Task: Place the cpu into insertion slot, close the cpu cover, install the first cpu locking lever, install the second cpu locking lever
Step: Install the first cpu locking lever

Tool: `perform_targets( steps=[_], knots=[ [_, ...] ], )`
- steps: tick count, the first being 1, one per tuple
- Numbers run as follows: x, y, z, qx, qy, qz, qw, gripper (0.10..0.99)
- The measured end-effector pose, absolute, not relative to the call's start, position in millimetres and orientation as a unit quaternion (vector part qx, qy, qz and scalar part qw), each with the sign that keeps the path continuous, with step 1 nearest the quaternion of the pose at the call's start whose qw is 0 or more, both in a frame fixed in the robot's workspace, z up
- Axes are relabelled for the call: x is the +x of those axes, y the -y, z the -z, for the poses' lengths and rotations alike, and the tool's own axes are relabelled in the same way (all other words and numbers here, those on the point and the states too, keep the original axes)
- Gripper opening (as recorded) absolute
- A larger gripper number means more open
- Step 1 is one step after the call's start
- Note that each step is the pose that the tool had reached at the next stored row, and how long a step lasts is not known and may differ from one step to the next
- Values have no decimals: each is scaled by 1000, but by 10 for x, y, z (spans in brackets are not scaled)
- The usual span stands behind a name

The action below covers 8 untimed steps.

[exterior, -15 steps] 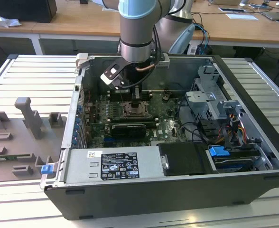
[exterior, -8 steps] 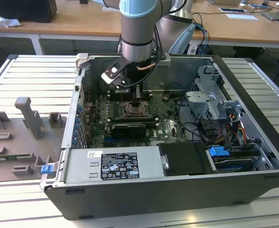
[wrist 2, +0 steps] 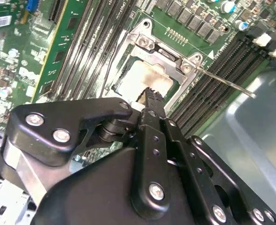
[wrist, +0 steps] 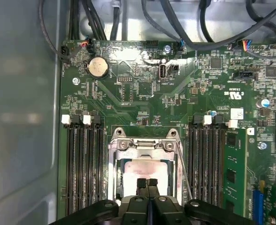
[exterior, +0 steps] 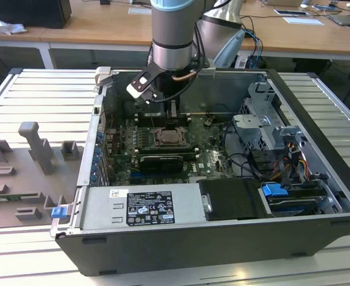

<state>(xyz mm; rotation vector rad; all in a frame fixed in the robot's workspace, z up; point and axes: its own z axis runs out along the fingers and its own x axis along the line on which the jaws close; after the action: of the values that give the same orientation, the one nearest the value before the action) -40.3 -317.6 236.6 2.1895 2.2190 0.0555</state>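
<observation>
Jaws clenched on nothing, tips over the cpu point(wrist: 142, 168) seated under the lowered cpu cover point(wrist: 145, 146).

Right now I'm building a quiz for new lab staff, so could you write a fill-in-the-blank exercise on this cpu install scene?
1. The cpu lies under the cpu cover on the ___ motherboard.
2. The gripper is over the cpu with its fingers ___.
3. Black memory slots flank the cpu on ___ sides.
Missing words: green; shut; both.
</observation>
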Motion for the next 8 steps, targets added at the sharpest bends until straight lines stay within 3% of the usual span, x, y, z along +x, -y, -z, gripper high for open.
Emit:
perform_targets(
  steps=[4, 8],
  knots=[
    [-403, 3175, -2712, 702, -712, -18, 12, 106],
    [-403, 3175, -2734, 682, -731, -18, 11, 106]
  ],
)
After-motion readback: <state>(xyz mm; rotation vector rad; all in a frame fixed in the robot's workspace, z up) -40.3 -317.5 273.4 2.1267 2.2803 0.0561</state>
